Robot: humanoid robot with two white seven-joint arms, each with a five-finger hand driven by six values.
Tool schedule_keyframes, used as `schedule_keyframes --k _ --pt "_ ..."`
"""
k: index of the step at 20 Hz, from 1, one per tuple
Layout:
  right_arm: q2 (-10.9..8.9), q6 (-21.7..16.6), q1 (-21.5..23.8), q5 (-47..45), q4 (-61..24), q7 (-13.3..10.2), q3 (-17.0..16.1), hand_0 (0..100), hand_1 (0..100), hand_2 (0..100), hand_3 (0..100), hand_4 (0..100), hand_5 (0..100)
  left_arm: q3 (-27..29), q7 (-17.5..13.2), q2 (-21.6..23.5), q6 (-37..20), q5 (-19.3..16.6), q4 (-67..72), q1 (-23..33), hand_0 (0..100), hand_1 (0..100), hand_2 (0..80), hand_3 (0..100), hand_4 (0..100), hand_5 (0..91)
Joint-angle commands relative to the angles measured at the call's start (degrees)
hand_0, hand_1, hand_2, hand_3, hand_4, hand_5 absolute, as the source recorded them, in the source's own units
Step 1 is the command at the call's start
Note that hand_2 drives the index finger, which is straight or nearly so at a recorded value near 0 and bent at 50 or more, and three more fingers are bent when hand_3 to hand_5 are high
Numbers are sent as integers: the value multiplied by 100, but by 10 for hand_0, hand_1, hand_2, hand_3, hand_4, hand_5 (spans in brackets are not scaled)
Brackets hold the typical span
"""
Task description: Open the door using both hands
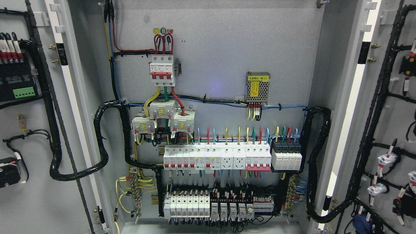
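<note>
Both doors of the grey electrical cabinet stand swung wide. The left door [35, 188] shows its inner face at the picture's left, with black wiring and a green terminal block on it. At the picture's right hangs the right door [395, 123], also inner face out, carrying black cable bundles and white connectors. Between them the cabinet's back panel [221, 48] is fully exposed. Neither of my hands nor any arm shows in the head view.
On the panel sit a red-and-white main breaker [161, 71], a perforated power supply with a yellow label [257, 87], a row of white breakers and sockets [217, 157] and a lower relay row [209, 205]. Thick black cable looms [100, 139] arc to each door.
</note>
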Motion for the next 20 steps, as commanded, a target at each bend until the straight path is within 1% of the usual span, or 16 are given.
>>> schedule_keyframes --k 1,4,9,12,20 --pt "234 143 -182 51 235 -7 -8 120 389 0 0 0 0 449 -3 -146 5 -43 1123 24 120 389 0 0 0 0" --pt "234 143 -182 51 235 -7 1 120 389 0 0 0 0 888 -38 -146 23 -43 1053 24 120 389 0 0 0 0" --pt "269 143 -182 51 235 -7 1 120 389 0 0 0 0 1214 -38 -146 14 -16 1000 15 120 389 0 0 0 0" --pt "269 143 -182 51 235 1 1 120 389 0 0 0 0 1521 -30 -146 14 -16 895 15 120 389 0 0 0 0" --pt "269 143 -182 103 226 1 1 120 389 0 0 0 0 1689 -47 -146 5 -16 569 -12 120 389 0 0 0 0"
